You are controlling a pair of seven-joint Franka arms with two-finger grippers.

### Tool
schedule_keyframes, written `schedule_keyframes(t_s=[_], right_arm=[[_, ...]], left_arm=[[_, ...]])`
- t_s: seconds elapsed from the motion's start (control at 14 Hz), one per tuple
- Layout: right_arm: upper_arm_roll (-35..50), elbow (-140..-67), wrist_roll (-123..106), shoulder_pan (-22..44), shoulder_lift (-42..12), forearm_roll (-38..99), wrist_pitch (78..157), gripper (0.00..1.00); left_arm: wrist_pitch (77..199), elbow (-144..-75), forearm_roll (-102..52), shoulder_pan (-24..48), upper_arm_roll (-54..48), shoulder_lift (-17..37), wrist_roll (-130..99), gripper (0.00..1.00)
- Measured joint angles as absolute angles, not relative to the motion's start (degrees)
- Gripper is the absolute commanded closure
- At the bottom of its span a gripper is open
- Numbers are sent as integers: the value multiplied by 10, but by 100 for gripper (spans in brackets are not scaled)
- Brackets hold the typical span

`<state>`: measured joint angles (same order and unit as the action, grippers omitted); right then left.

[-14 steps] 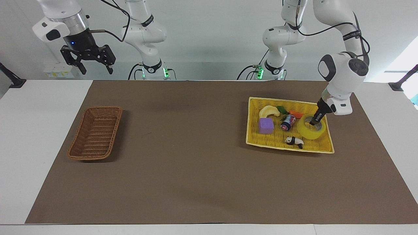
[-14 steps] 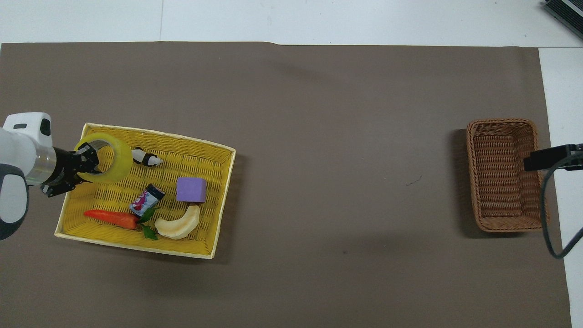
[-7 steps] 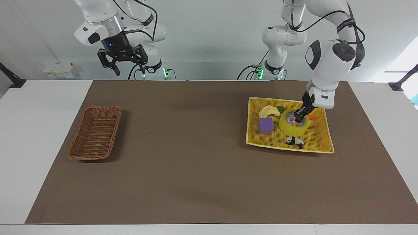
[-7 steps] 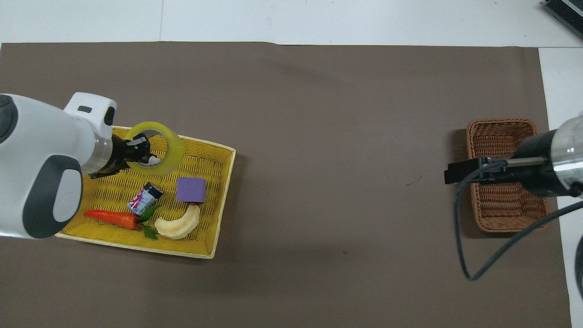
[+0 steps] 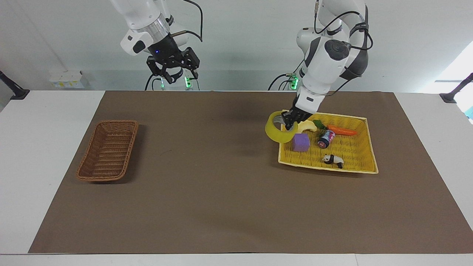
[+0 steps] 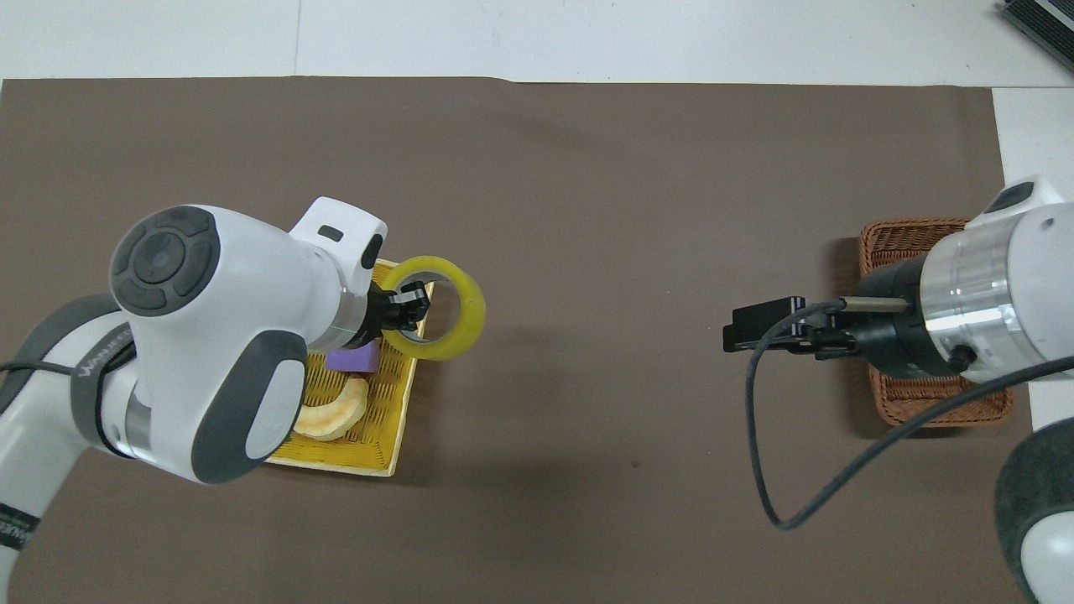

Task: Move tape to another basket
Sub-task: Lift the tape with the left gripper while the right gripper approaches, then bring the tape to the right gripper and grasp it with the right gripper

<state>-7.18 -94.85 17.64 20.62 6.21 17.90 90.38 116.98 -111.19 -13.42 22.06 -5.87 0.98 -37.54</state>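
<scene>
Gripping the tape [image 5: 276, 128] by its ring wall, the left claw [image 5: 289, 120] holds it raised over the yellow tray's [image 5: 366, 147] edge. The right claw [image 5: 173, 70] hangs open. Carry it level toward the basket [image 5: 108, 150].

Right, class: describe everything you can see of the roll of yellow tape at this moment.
The tape is a thick ring of translucent yellow plastic-looking film with an open centre. The left gripper holds it in the air, one finger inside the hole and one outside, pinching its wall. It hangs tilted over the edge of the yellow tray that faces the brown basket, partly over the brown mat. Only the gripper touches it.
</scene>
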Motion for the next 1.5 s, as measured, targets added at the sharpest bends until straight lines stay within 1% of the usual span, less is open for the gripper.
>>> schedule_keyframes(t_s=[0.14,0.21,0.29,0.57,0.64,0.79,1.0,1.14,1.36,1.5], right_arm=[[-78,-956,176,200,62,215,914,0],[-81,-962,173,194,58,238,932,0],[-82,-966,168,189,50,253,953,0],[-79,-983,139,193,-15,340,1031,0],[-78,-997,120,194,-24,377,1056,0],[-78,-1028,76,195,-23,419,1082,0],[-79,-1065,6,194,-3,454,1077,0],[-80,-1085,-24,189,17,479,1046,0],[-82,-1096,-64,166,32,486,1006,0],[-83,-1104,-84,158,37,487,998,0]], left_arm=[[1175,-1104,-182,247,-61,10,-374,100],[1184,-1098,-200,256,-66,10,-374,100],[1197,-1095,-212,260,-76,10,-374,100],[1232,-1086,-242,265,-125,10,-374,100],[1243,-1084,-250,266,-135,10,-374,100],[1267,-1083,-262,266,-154,10,-374,100],[1287,-1082,-265,267,-173,10,-374,100],[1288,-1079,-265,266,-174,11,-374,100],[1307,-1076,-271,266,-174,16,-374,100],[1315,-1075,-292,266,-174,17,-374,100]])
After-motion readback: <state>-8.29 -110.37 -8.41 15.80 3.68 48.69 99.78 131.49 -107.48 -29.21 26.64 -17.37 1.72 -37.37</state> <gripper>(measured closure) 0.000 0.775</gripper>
